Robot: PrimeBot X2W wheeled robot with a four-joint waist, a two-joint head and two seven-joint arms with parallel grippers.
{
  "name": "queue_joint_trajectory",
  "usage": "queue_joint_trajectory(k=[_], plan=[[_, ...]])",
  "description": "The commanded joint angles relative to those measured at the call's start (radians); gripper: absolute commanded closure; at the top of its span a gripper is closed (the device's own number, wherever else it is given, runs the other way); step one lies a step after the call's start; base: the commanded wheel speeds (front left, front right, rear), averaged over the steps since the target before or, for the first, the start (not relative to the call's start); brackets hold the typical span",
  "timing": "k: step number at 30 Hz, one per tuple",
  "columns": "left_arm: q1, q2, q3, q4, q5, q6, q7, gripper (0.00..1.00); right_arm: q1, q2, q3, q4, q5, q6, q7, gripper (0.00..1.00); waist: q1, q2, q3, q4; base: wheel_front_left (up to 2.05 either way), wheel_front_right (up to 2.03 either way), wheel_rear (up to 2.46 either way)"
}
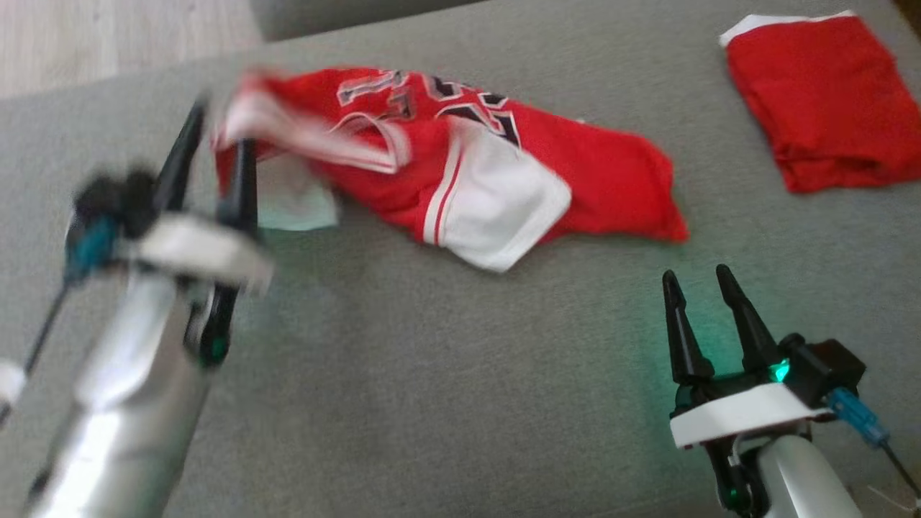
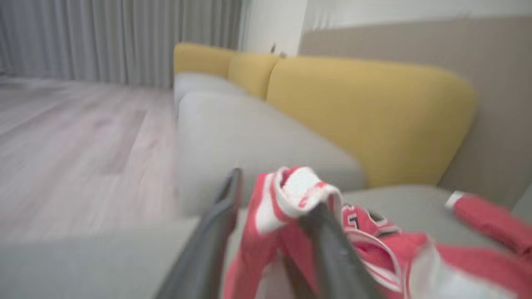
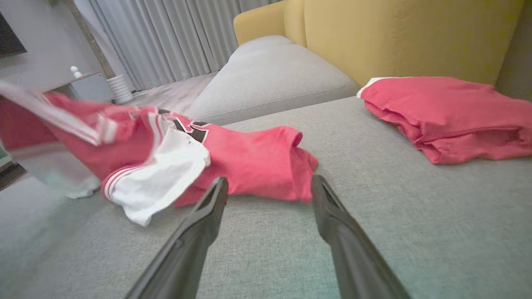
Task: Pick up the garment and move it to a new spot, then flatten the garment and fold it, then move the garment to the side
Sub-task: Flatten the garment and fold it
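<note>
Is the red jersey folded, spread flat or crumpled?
Crumpled. The jersey lies bunched on the sofa, white inside turned out, one end hung on the left gripper.

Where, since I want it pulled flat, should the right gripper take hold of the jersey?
The red hem corner at the right end of the jersey, probably, coming from the near side. It juts out flat on the sofa, nearest the open right gripper and opposite the end at the left gripper.

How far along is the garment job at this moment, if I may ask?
Nothing looks finished: the jersey lies crumpled on the grey cushion, neither flattened nor folded. In hand: the left gripper, fingers apart and blurred, is at its raised end; the right gripper is open, empty. Left: flattening, folding, moving aside.
</note>
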Motion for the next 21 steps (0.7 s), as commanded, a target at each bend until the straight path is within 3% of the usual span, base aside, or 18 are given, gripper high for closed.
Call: queue_joint_trajectory(k=[1, 5, 11, 15, 21], plan=[[-0.026, 0.043, 0.057, -0.016, 0.037, 0.021, -0.005, 0.00, -0.040, -0.014, 0.020, -0.033, -0.006, 0.007, -0.004, 0.00, 0.0000, 0.0000, 0.027, 0.023, 0.00, 0.00, 0.00], [0.076, 0.044, 0.091, -0.022, 0.118, 0.075, -0.005, 0.00, -0.041, -0.018, 0.016, -0.030, -0.003, 0.007, -0.004, 0.00, 0.0000, 0.0000, 0.037, 0.042, 0.00, 0.00, 0.00], [0.173, 0.001, 0.085, -0.195, 0.302, 0.183, -0.005, 0.00, -0.028, -0.018, 0.014, -0.024, -0.001, 0.007, -0.004, 0.00, 0.0000, 0.0000, 0.034, 0.061, 0.00, 0.00, 0.00], [0.147, -0.054, -0.020, -0.261, 0.415, 0.185, -0.005, 0.00, -0.041, -0.018, 0.032, -0.021, 0.002, 0.007, -0.004, 0.00, 0.0000, 0.0000, 0.048, 0.047, 0.00, 0.00, 0.00], [0.039, -0.143, -0.145, -0.220, 0.518, 0.190, 0.053, 0.00, -0.063, -0.016, 0.049, -0.022, 0.005, 0.007, -0.004, 0.00, 0.0000, 0.0000, 0.082, -0.014, 0.00, 0.00, 0.00]])
